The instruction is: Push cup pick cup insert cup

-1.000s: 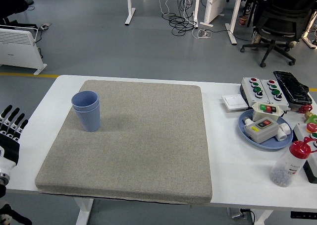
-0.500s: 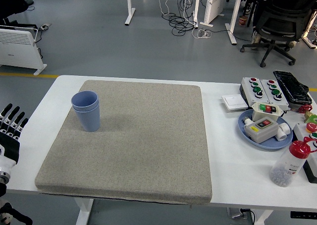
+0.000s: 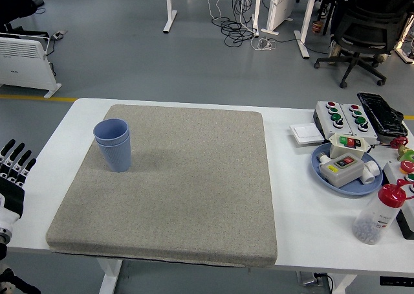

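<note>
**Blue cups nested, upright**

Stacked cups (image 3: 114, 144) standing upright on grey mat (image 3: 174, 184), far-left part, mouths up, long axis vertical. Left robot hand (image 3: 11, 171) off counter (image 3: 304, 197) edge, fingers spread, empty.

My cups (image 3: 114, 144) are pale blue, ribbed plastic, and they stand upright with their mouths open to the ceiling, one nested inside the other so that two rims show stacked at the top. They sit on the grey mat (image 3: 181, 184) that covers most of my table (image 3: 297, 197), near the mat's left edge and closer to its far left corner than to its near one. Nothing touches the stack, and it casts a faint shadow to its right.
</note>
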